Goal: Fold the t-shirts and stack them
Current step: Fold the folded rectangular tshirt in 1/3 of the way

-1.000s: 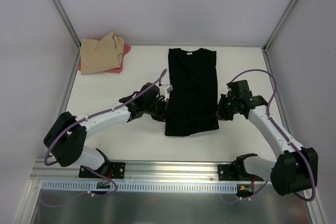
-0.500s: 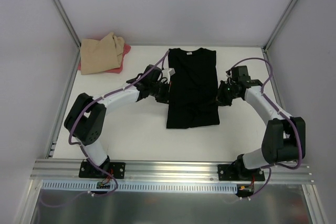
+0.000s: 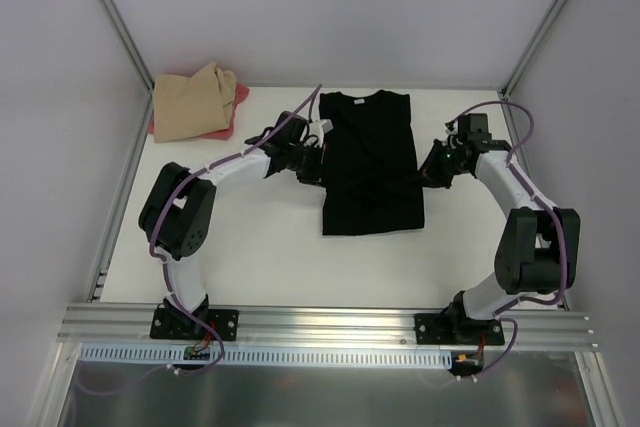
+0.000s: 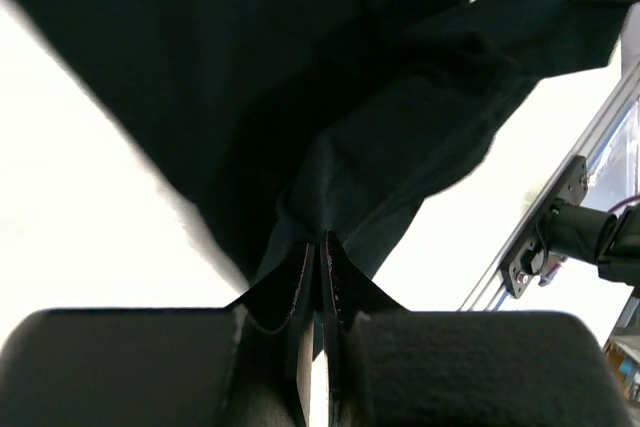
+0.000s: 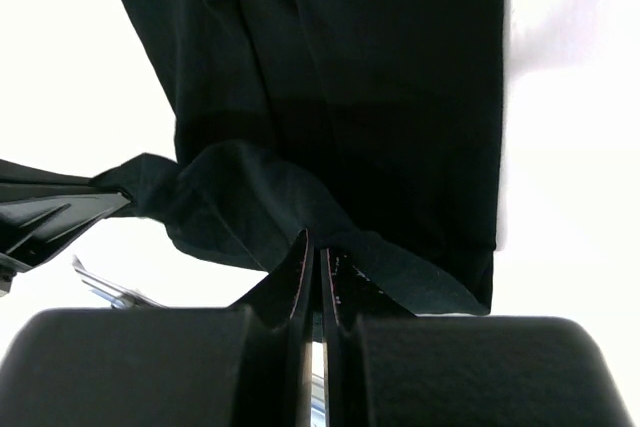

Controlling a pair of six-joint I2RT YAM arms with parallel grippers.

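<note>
Shirts numbered three on the desk [image 3: 260, 257]. At the far left corner, one tan shirt [image 3: 193, 102] lay crumpled atop one pink-red shirt [image 3: 228, 129]. Right of them, the left pincer [image 3: 316, 165] pinched the left edge of the one black shirt [image 3: 368, 162], which lay mid-desk with its collar toward the far side. At its right edge, the right pincer [image 3: 429, 173], second of two, was likewise clamped on a fold of that cloth.
</note>
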